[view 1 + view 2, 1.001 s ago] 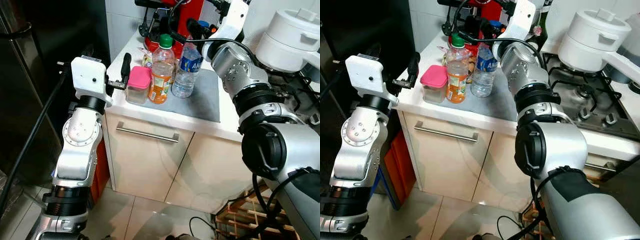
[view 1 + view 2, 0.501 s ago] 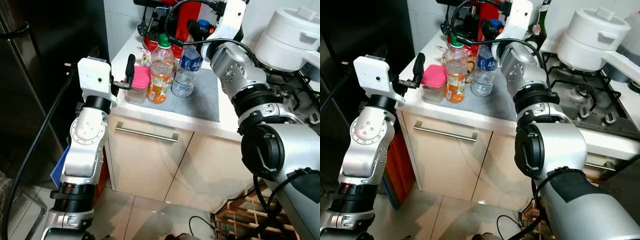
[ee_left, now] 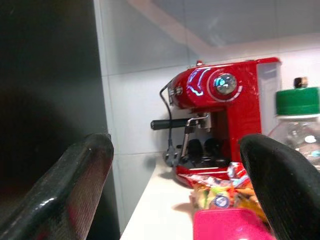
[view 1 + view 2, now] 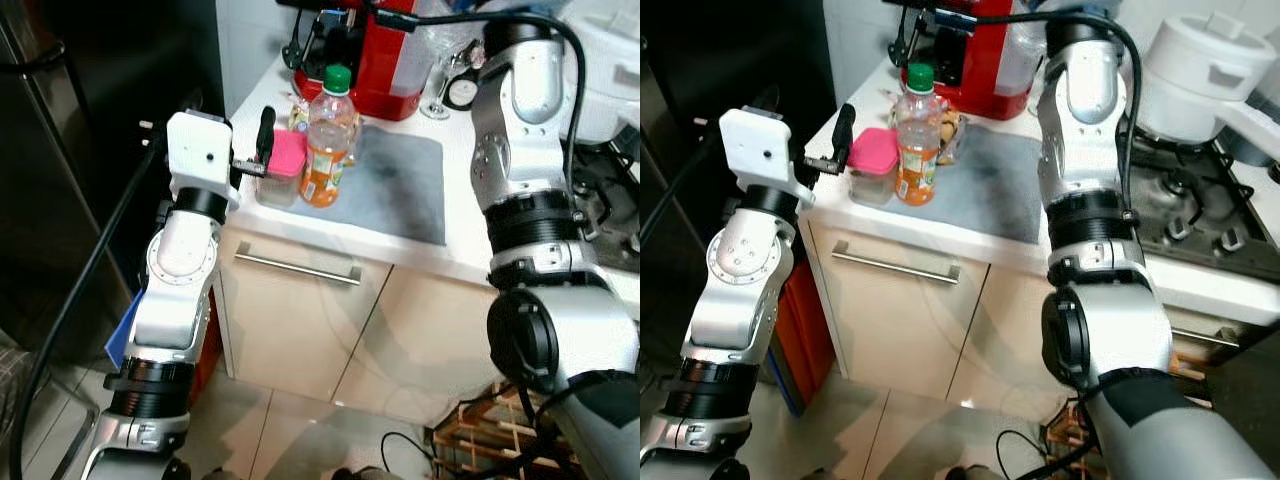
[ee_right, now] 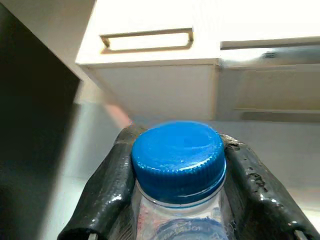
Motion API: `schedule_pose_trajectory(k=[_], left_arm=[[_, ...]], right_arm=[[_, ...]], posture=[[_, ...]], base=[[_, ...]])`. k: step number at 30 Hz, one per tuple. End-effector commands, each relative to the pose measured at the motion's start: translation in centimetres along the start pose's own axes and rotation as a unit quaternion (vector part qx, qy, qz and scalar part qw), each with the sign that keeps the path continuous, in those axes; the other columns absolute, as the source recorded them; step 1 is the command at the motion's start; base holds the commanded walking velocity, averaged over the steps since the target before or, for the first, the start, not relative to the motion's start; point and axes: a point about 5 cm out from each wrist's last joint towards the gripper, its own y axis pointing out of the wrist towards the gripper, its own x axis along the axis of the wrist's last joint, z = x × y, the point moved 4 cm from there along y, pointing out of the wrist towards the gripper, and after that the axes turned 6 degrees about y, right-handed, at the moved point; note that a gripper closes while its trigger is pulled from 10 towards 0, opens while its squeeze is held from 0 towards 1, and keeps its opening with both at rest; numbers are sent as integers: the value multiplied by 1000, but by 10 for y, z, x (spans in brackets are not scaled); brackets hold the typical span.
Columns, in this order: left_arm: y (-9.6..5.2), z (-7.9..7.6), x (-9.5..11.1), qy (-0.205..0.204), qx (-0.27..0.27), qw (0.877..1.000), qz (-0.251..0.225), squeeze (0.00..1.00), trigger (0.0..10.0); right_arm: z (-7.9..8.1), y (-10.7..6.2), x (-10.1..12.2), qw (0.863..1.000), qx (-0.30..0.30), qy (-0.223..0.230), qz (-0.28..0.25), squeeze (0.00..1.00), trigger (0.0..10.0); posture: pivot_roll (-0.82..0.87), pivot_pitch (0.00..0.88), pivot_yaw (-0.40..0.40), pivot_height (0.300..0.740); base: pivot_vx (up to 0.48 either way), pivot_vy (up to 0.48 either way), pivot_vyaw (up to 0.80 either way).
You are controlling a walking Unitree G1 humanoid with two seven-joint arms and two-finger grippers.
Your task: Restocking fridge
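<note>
1 water bottle (image 5: 177,165) has left the counter (image 4: 455,215): the right gripper (image 5: 177,200) clamps its neck, upper frame. Left gripper (image 3: 175,190), fingers spread, nears the pink-lidded container (image 4: 283,160), upper left.

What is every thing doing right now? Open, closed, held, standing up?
Water bottle: blue cap on, held by the right gripper.
Juice bottle: upright, green cap on.
Pink-lidded tub: lid on, not held.
Left gripper: open, beside the tub.
Drawer: closed.
</note>
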Motion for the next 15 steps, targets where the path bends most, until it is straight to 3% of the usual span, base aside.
schedule_pose_trajectory(k=[1, 6, 15], left_arm=[[4, -7, 11, -3, -13, 1000, -16, 0, 10000], [4, -7, 10, -10, -11, 1000, -12, 0, 10000], [6, -8, 11, -11, -19, 1000, -15, 0, 10000]], right_arm=[[-2, -3, 12, 999, -8, -40, -35, 0, 0], [-10, -21, 20, 990, -32, -122, -65, 0, 0], [-18, -32, 17, 985, -58, -151, -58, 0, 0]], posture=[[23, 0, -92, 740], [18, 0, -91, 740], [3, 0, -79, 740]], base=[[-289, 0, 0], [-362, 0, 0], [-398, 0, 0]])
